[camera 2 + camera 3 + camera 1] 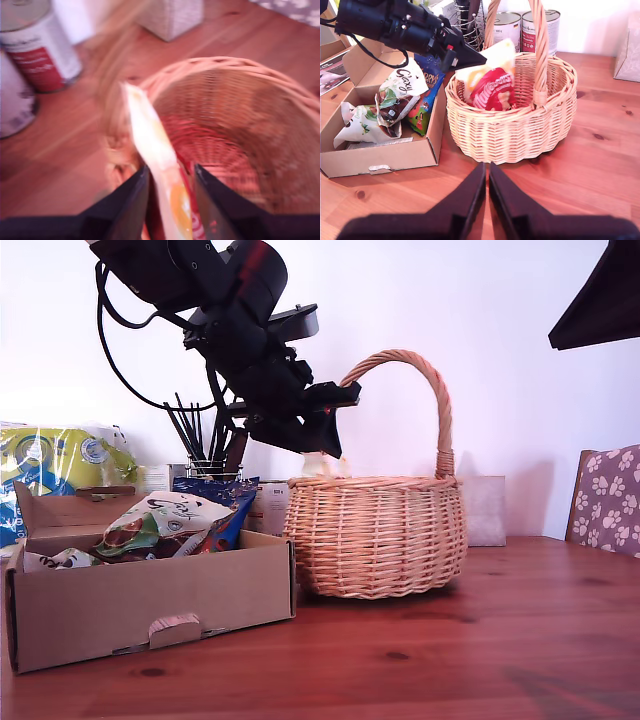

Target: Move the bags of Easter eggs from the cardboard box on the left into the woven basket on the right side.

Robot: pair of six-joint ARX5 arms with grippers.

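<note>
Exterior view: my first pincer [318, 445] hangs over the woven basket [378, 535], pinching a glossy red-orange bag [316, 463].

First wrist view: centre that crinkly bag [160, 165] before release.

Second wrist view: my second pincer [486, 176] pressed together above the bench [590, 165]; more bags [402, 95] fill the cardboard box [380, 157].

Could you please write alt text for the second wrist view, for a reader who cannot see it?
My first gripper holds a red-and-cream bag over the basket on a wooden table. Beside the basket, more bags lie in an open box. My second gripper hangs shut in the foreground.
</note>
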